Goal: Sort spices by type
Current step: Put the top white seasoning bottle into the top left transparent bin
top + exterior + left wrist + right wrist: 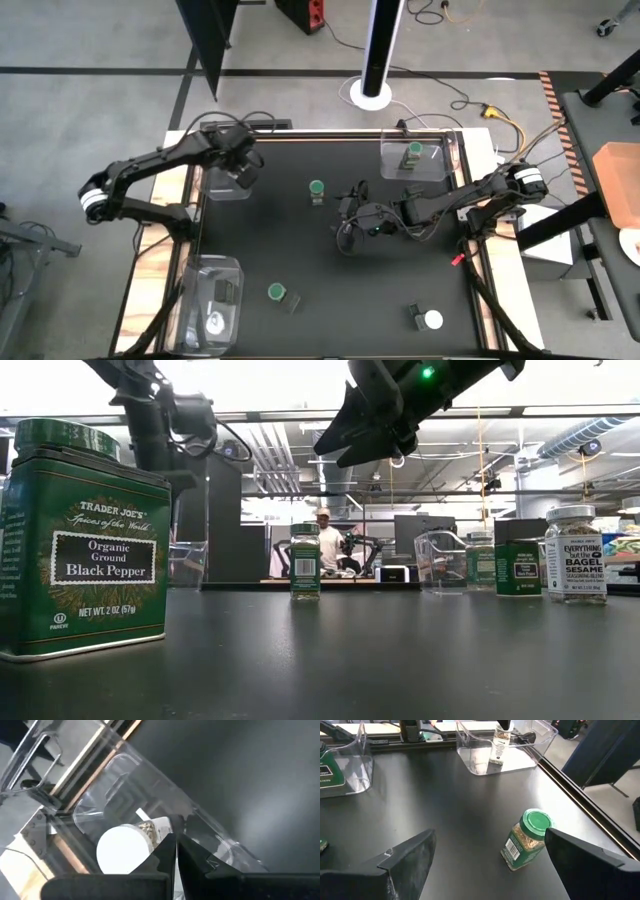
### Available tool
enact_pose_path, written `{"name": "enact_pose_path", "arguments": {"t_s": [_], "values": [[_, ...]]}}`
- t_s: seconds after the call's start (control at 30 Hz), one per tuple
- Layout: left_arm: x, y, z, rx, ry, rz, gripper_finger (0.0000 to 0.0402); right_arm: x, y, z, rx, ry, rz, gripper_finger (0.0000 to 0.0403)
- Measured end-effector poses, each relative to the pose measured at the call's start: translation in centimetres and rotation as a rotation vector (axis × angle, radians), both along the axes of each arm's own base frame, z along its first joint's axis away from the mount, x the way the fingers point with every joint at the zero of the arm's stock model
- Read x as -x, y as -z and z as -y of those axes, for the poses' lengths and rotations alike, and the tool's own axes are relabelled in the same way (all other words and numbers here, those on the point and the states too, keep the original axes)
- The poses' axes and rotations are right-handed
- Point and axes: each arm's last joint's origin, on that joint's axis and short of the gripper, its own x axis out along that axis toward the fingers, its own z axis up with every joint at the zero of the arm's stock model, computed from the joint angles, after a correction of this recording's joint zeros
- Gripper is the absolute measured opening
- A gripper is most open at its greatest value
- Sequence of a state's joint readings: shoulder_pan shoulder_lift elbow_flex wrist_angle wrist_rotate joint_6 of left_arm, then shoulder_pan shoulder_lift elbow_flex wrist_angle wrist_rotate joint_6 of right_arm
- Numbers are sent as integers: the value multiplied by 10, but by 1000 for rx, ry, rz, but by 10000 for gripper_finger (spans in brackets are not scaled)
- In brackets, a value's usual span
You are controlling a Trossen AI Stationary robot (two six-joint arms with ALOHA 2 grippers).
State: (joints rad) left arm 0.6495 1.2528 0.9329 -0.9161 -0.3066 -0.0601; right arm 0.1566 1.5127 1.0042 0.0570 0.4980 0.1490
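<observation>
Sorting was partly done: one white-lidded jar (125, 856) lay in the far-left tray (222, 182), a green-lidded one (414, 153) stood in the far-right tray (450, 160), and more sat in the near-left tray (205, 300). Loose on the table remained four: a green jar (317, 190), two tins (278, 293) and a white jar (426, 319). The left gripper (243, 172) was shut, empty, over its tray; the right gripper (352, 222) hung open mid-table. Labels read "Trader Joe's Organic Ground Black Pepper" and "Everything but the Bagel Sesame".
</observation>
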Motion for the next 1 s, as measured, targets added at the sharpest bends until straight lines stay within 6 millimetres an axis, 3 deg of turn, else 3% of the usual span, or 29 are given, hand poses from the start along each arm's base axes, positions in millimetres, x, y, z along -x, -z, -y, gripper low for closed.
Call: {"name": "enact_pose_path", "arguments": {"t_s": [0.47, 1.0], "values": [[-6, 18, -14, -56, -66, -134, 0, 0, 0, 0, -1, 0, 0, 363], [-3, 7, -15, -131, -107, -74, 0, 0, 0, 0, 0, 0, -2, 363]]}}
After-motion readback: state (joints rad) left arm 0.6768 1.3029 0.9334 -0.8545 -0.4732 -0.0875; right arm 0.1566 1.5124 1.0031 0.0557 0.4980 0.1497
